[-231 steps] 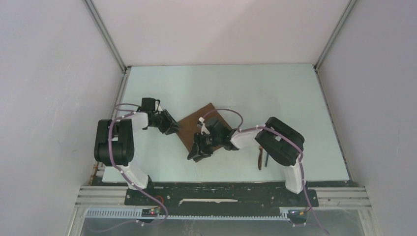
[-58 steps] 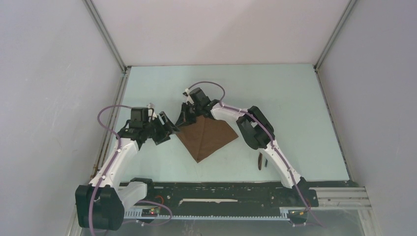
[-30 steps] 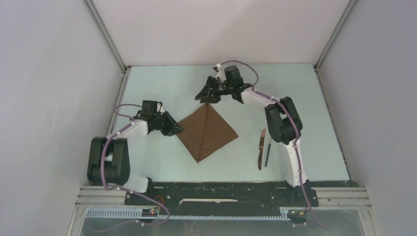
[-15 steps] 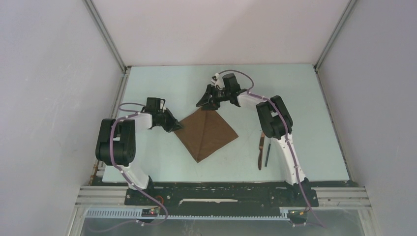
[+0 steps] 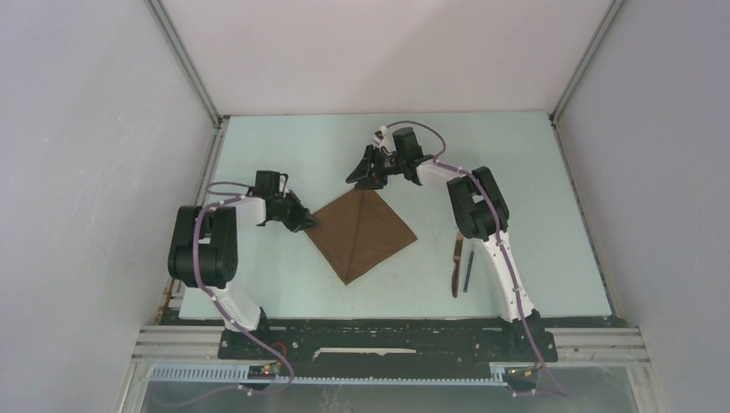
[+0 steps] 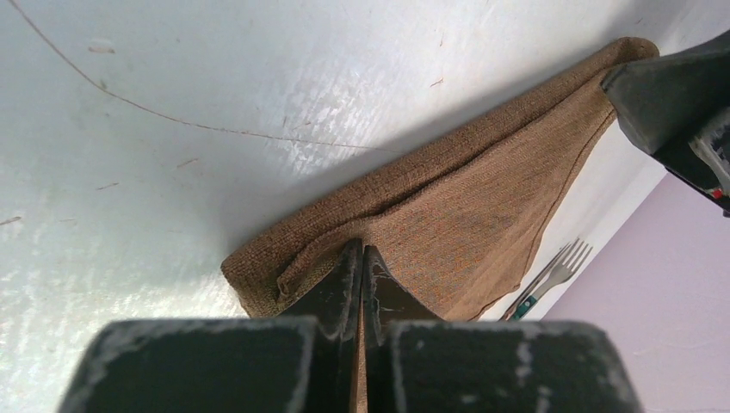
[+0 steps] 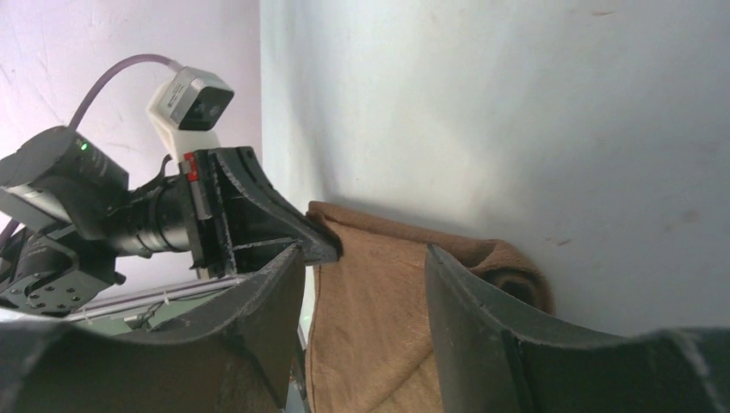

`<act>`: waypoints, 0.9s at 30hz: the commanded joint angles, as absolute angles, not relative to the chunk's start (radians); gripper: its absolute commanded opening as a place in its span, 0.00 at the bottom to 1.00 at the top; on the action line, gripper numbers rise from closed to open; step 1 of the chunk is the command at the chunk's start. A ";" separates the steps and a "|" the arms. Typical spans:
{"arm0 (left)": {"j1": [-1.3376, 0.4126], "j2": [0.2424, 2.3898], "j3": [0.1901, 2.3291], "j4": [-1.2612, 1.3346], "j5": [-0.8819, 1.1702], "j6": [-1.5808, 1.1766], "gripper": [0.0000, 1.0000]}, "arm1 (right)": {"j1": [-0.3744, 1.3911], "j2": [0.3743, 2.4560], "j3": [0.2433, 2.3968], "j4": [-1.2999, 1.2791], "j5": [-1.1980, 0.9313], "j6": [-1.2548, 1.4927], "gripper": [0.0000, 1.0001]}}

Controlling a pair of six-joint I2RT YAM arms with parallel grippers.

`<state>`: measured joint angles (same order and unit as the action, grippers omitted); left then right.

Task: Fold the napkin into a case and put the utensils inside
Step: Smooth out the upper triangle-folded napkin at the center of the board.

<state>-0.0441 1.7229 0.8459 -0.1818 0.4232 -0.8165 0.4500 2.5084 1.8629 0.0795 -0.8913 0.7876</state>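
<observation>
The brown napkin (image 5: 361,234) lies as a folded diamond mid-table, a crease running from its far corner to its near corner. My left gripper (image 5: 303,221) is shut on the upper layer at the napkin's left corner (image 6: 284,275); the jaws (image 6: 357,255) pinch the cloth. My right gripper (image 5: 367,178) hovers open at the far corner, its fingers (image 7: 284,284) straddling the cloth (image 7: 370,301). The utensils lie right of the napkin: a brown-handled knife (image 5: 456,258) and a thin dark piece (image 5: 467,268), which shows as a fork (image 6: 559,265) in the left wrist view.
Enclosure walls and metal frame posts (image 5: 185,64) border the pale table (image 5: 284,151) on three sides. The right arm's upright links (image 5: 478,206) stand just right of the utensils. The left gripper's body (image 7: 250,215) shows across the napkin in the right wrist view.
The left gripper has closed on the napkin's left corner. The right gripper has moved across the napkin toward the far corner, staying open.
</observation>
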 commanded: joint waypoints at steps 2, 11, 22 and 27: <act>-0.031 1.767 0.853 -0.255 0.319 -0.796 0.00 | 0.438 2.554 1.940 0.052 -0.861 0.756 0.61; -0.029 1.757 0.836 -0.258 0.328 -0.793 0.00 | 0.423 2.458 2.231 -0.480 -0.788 0.558 0.63; -0.025 1.750 0.827 -0.256 0.324 -0.798 0.00 | 0.666 2.012 1.266 0.342 -0.921 0.918 0.75; -0.024 1.759 0.834 -0.256 0.327 -0.800 0.00 | 0.742 2.094 1.253 0.533 -0.936 1.028 0.76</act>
<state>-0.0402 1.7298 0.8547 -0.1947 0.4290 -0.8215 0.7208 2.0380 1.2610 0.2699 -0.9035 0.8875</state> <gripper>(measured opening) 0.003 0.760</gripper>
